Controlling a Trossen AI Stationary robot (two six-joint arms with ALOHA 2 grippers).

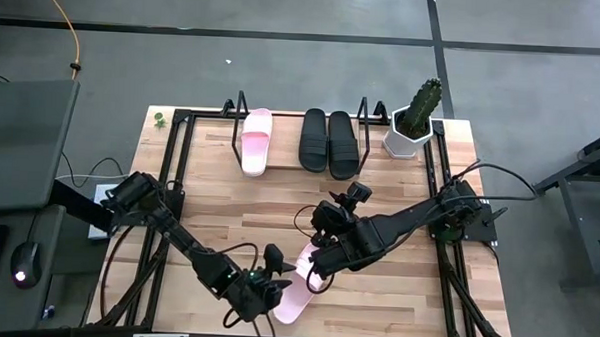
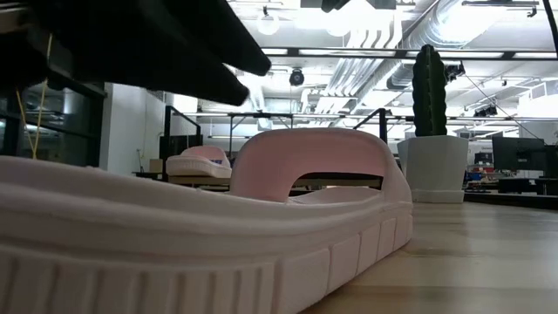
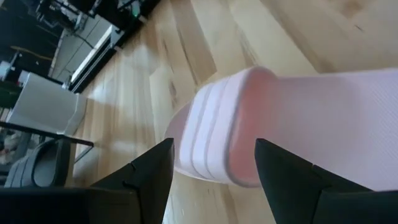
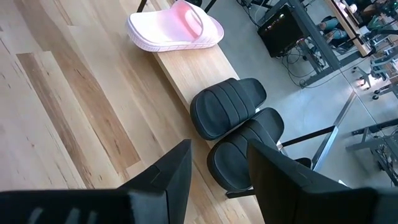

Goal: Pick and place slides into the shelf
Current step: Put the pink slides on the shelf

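One pale pink slide (image 1: pixel 298 287) lies flat on the table near its near edge and fills the low view (image 2: pixel 261 218). My left gripper (image 1: pixel 266 287) is open, and its fingers are in the air above that slide. My right gripper (image 1: pixel 329 202) hovers open over the slide's far end, holding nothing (image 4: pixel 219 146). The shelf (image 1: pixel 234 106) stands at the far side. On its board (image 4: pixel 186 68) rest the other pink slide (image 1: pixel 256 139) and two black slides (image 1: pixel 329 142) side by side, soles down. My left gripper has its two fingers (image 3: pixel 149 180) in the air above the pink slide, coming in low from the table's left. They do not touch it. The slide lies flat on the table.
A white pot with a cactus (image 1: pixel 414 122) stands at the shelf's right end and shows in the low view (image 2: pixel 432 148). Black metal frame rails (image 1: pixel 180 164) run along the table's left and right sides. Bare wood lies between the shelf and both grippers.
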